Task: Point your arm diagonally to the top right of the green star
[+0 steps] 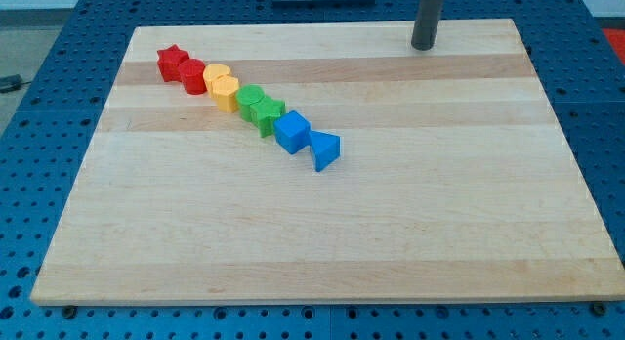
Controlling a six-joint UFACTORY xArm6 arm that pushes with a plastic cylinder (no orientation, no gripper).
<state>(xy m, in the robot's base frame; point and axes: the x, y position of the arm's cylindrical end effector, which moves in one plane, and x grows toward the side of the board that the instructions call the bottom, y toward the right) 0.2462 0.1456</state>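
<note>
My tip (422,47) rests bare near the wooden board's (391,233) top edge, touching no block; it has no jaws to open or close. Eight blocks run diagonally, well to its lower left: two red, two yellow, two green, two blue. The green star (266,115) sits mid-row. Blue perforated table (20,203) surrounds the board.

Red star (172,58), red cylinder (192,75), two yellow blocks (221,87), green star (267,114), two blue blocks (292,131); pale striped wooden tabletop (391,213).
</note>
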